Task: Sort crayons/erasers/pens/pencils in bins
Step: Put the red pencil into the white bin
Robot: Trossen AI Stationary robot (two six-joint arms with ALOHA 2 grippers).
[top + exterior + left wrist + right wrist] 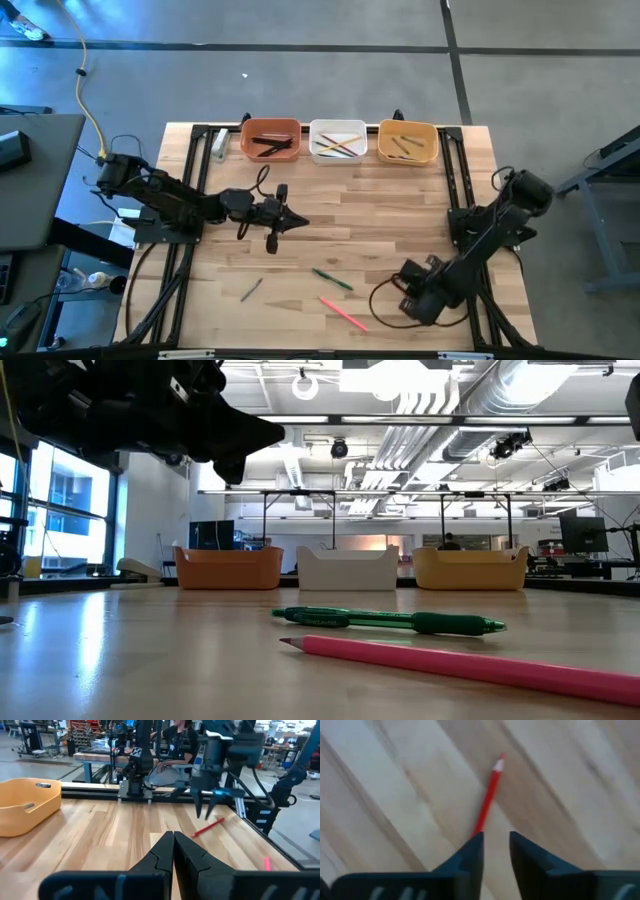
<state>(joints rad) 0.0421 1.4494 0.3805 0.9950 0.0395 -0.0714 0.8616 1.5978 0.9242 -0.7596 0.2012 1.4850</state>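
A pink pencil [345, 313] and a green pen [332, 279] lie flat on the wooden table near its front; both also show in the low view, the pencil [470, 660] in front of the pen [390, 622]. A thin grey stick [250, 290] lies farther left. My right gripper [496, 842] is open a little and points down to the right of the pencil; it touches nothing that I can see. My left gripper [173, 845] is shut and empty, held above mid-table [295, 222]. Three bins stand at the far edge: terracotta [270, 140], white [337, 140], yellow-orange [407, 142], each holding several sticks.
Black frame rails [455, 170] run along both sides of the table and behind the bins. A black cable loops beside my right gripper [385, 292]. Bare wood lies between the bins and the loose sticks [380, 210]. A person sits beyond the table in the left wrist view [175, 742].
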